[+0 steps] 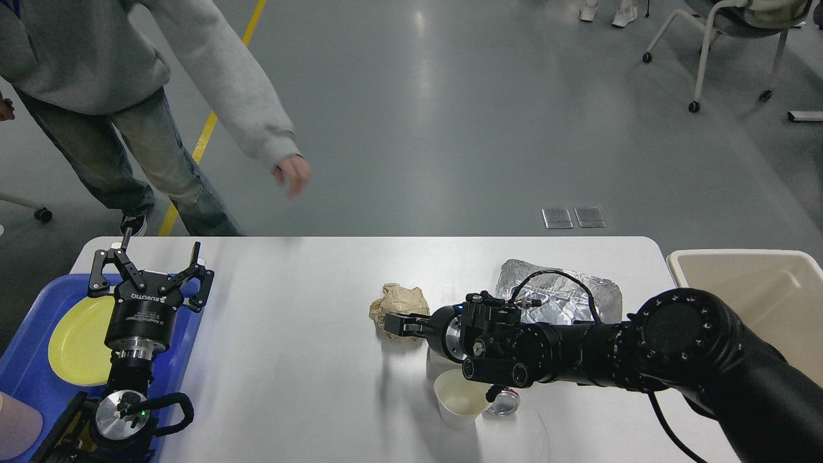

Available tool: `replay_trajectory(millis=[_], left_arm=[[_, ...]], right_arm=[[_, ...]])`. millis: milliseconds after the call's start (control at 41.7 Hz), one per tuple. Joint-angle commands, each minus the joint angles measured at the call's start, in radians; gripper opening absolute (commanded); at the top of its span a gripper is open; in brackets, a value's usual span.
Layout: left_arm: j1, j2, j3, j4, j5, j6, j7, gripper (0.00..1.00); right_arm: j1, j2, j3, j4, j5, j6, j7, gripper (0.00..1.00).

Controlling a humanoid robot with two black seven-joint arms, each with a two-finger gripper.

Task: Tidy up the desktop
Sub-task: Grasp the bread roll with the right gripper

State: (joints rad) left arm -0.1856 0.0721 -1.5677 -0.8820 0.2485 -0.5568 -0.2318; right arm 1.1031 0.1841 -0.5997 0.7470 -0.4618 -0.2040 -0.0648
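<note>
Head view: right gripper (393, 325) reaches leftward, fingers touching the crumpled brown paper ball (400, 305) mid white rectangular desktop (289, 360); closure around it unclear; left gripper (152, 263), fingers wide, hangs over blue plastic tray (26, 373), well apart.

The desk (308, 386) is a wide white slab with rounded corners, smooth and slightly glossy, lying flat just left of the beige bin (759, 289).

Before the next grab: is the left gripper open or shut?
Open. The left gripper hangs over the blue tray with its two fingers spread wide and nothing between them.
</note>
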Motion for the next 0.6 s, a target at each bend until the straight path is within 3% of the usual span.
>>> replay_trajectory(millis=[0, 456, 504, 528, 576], left_arm=[[0.000, 0.000, 0.000, 0.000, 0.000, 0.000, 0.000, 0.96], [0.000, 0.000, 0.000, 0.000, 0.000, 0.000, 0.000, 0.96], [0.000, 0.000, 0.000, 0.000, 0.000, 0.000, 0.000, 0.96], [0.000, 0.000, 0.000, 0.000, 0.000, 0.000, 0.000, 0.96], [0.000, 0.000, 0.000, 0.000, 0.000, 0.000, 0.000, 0.96]], right_arm=[[-0.002, 0.000, 0.000, 0.000, 0.002, -0.001, -0.001, 0.94], [-0.022, 0.000, 0.000, -0.023, 0.002, -0.002, -0.001, 0.93], [-0.028, 0.000, 0.000, -0.024, 0.002, -0.002, -0.001, 0.84], [-0.028, 0.000, 0.000, -0.024, 0.002, 0.000, -0.001, 0.69], [-0.029, 0.000, 0.000, -0.023, 0.002, 0.003, -0.001, 0.55]])
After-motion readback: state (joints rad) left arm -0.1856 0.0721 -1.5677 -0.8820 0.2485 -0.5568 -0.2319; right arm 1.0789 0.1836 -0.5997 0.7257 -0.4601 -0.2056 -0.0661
